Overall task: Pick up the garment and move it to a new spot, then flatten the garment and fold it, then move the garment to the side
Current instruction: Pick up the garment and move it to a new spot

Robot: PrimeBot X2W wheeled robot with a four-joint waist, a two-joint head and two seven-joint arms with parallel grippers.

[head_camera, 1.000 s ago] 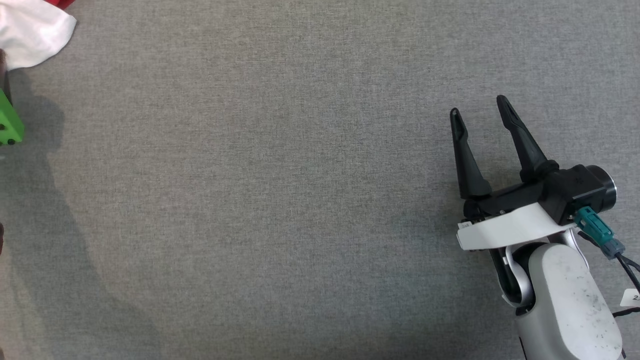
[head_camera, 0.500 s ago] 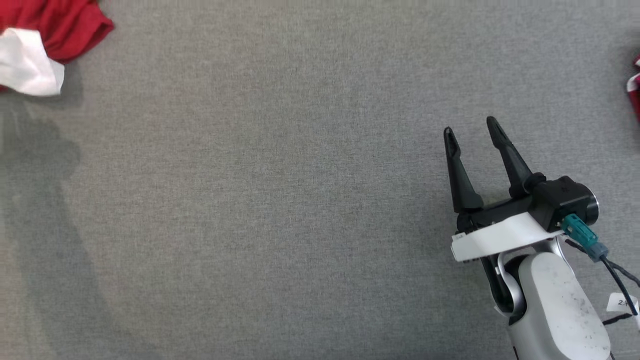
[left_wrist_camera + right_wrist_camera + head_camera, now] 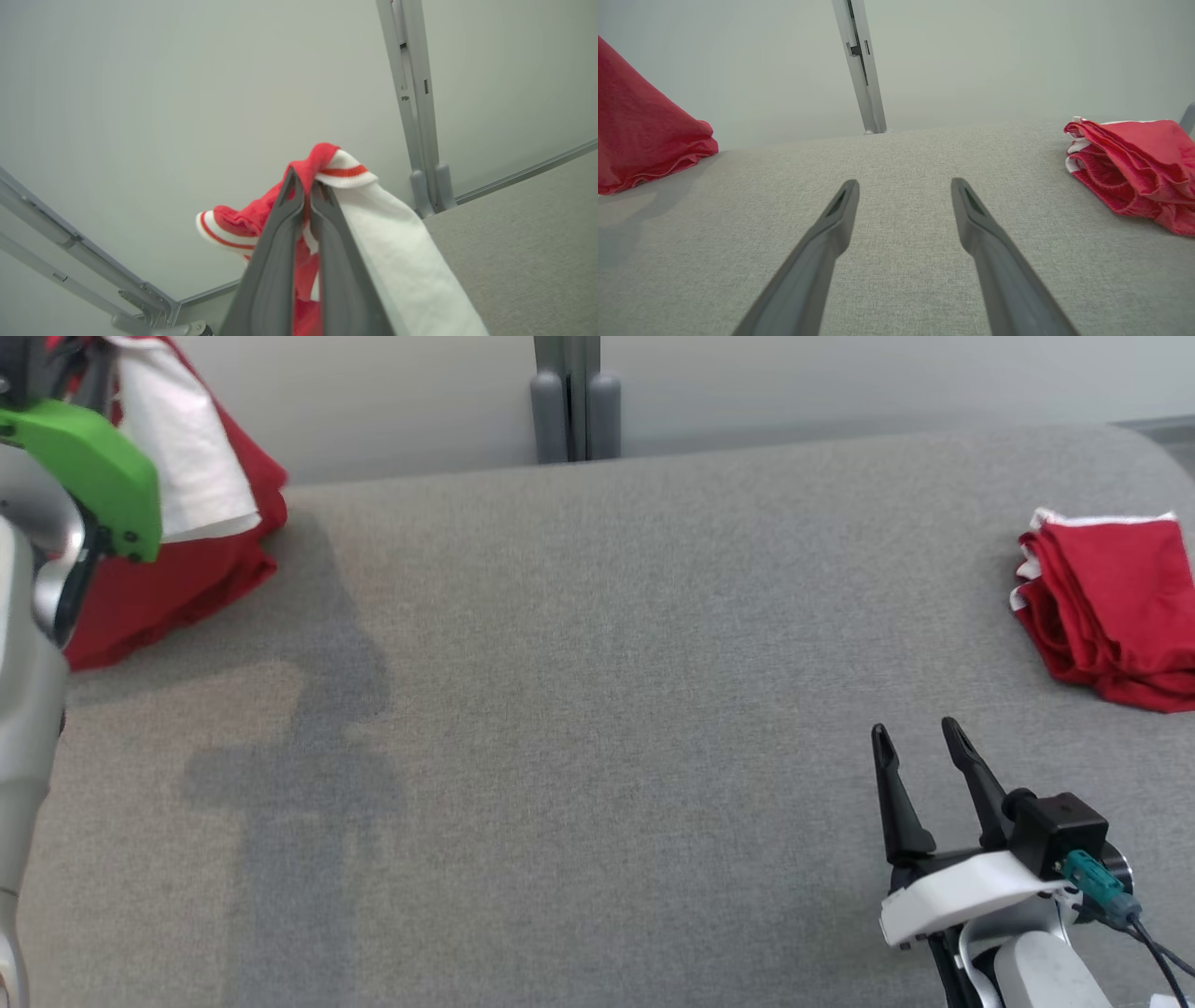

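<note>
1. Red-and-white garment (image 3: 177, 583): clamped between the left jaws, which are pressed together on its fabric. Upper part lifted, lower hem resting on the grey counter (image 3: 579, 691).
2. Right jaws: wide apart, low over the counter.
3. Second red garment (image 3: 1111, 607): bunched on the counter, beyond and to the right of the right jaws.

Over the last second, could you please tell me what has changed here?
The left tool shut on the red-and-white garment and raised it, its lower edge still on the grey surface. The head camera tilted up. The right tool stayed open and empty.
</note>
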